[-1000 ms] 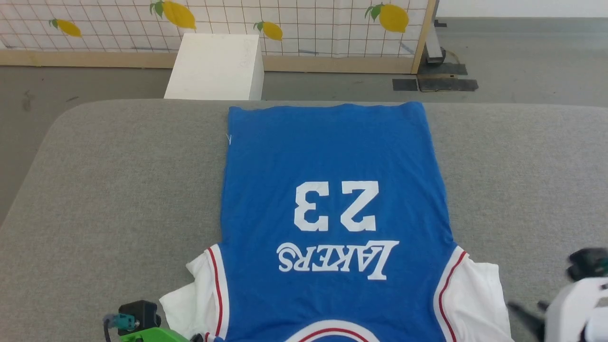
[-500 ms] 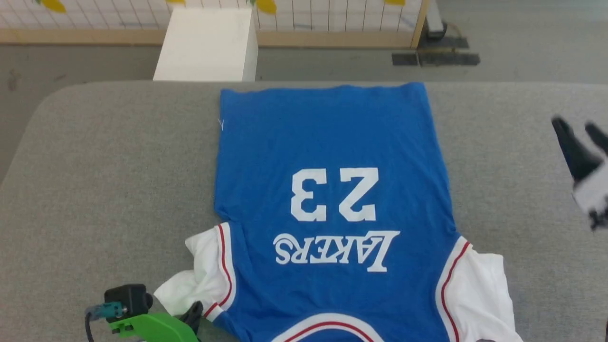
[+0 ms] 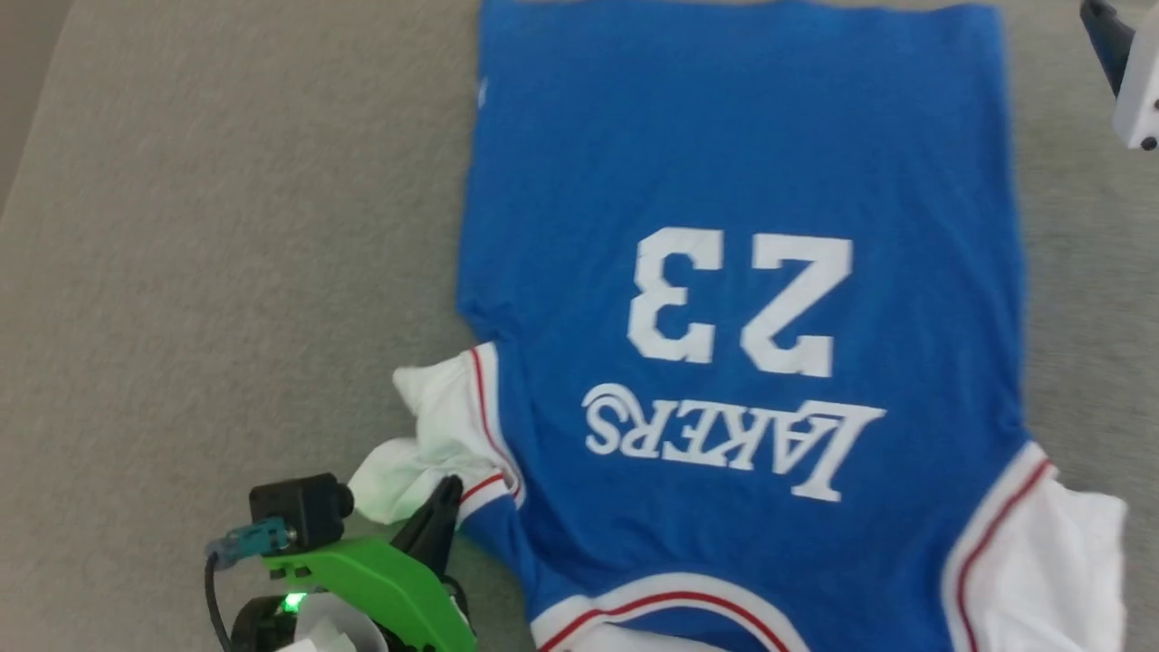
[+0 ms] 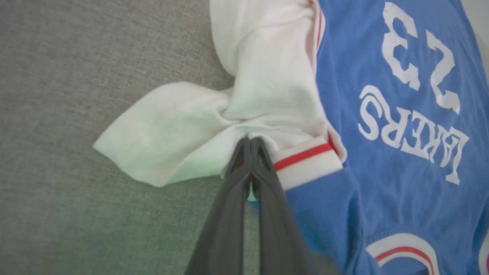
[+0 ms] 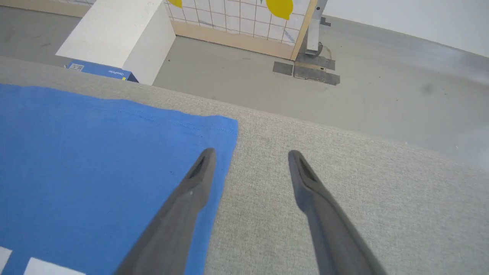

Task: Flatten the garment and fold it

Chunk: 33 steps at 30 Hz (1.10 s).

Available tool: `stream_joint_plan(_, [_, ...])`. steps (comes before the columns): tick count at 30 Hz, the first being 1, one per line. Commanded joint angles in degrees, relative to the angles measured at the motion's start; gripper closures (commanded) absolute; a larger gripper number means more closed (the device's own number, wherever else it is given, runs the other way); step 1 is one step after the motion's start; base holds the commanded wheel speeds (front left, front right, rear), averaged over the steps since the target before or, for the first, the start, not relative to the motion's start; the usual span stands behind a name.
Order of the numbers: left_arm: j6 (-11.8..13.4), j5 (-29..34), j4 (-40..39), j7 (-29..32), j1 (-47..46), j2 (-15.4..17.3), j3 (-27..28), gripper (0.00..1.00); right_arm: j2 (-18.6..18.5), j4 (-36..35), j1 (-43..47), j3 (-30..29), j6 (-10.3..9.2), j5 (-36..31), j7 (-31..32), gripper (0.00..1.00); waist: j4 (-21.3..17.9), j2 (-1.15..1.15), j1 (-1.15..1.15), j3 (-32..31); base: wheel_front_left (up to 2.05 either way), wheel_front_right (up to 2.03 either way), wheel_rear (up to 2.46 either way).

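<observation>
Green wrist shell [image 3: 380, 580], black camera [image 3: 299, 512], teal plug [image 3: 249, 539]; long dark jaws.

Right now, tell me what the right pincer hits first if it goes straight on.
Probably the grey padded surface, just off the garment at its far corner; the open right pincer straddles that edge, though height is unclear.

head steep overhead; wrists low, oblique, close; all share garment [image 3: 742, 181]

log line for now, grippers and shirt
garment: number side up on grey surface, one sleeve bunched | left gripper: shut on that sleeve | right gripper: open, empty, near far hem corner
</observation>
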Motion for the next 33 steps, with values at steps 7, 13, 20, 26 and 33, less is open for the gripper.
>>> stream_joint_plan(7, [0.20,-0.04,-1.22,-1.62,0.56,-1.35,-0.56,1.00,-3.31,5.17,-4.37,4.98,0.19,-5.49,7.13,0.00,9.61,0.00,-0.01,8.79,0.00,0.00,0.00])
stream_joint_plan(13, [-0.20,-0.12,-1.23,-2.02,0.58,-1.60,-1.13,1.00,-4.68,7.57,-4.21,6.59,0.19,-7.14,10.48,0.00,10.36,0.00,-0.01,9.43,0.00,0.00,0.00])
stream_joint_plan(20, [-0.40,-0.04,-0.65,-2.19,-0.06,-1.22,-0.91,1.00,-4.90,7.65,-3.51,8.38,0.19,-2.50,11.49,1.00,8.41,0.00,-0.01,7.79,0.00,0.00,0.00])
stream_joint_plan(26, [-0.64,-0.22,0.13,-1.66,-1.04,-0.03,0.05,1.00,-5.67,3.82,-2.18,8.10,0.19,4.46,4.60,1.00,4.61,0.00,-0.01,1.95,0.00,0.00,0.00])
stream_joint_plan(33, [-0.08,-0.24,1.52,-0.01,-0.76,2.35,1.45,1.00,-10.02,-7.60,9.10,6.19,0.19,13.47,-0.46,1.00,-2.04,0.00,-0.01,-6.44,0.00,0.00,0.00])
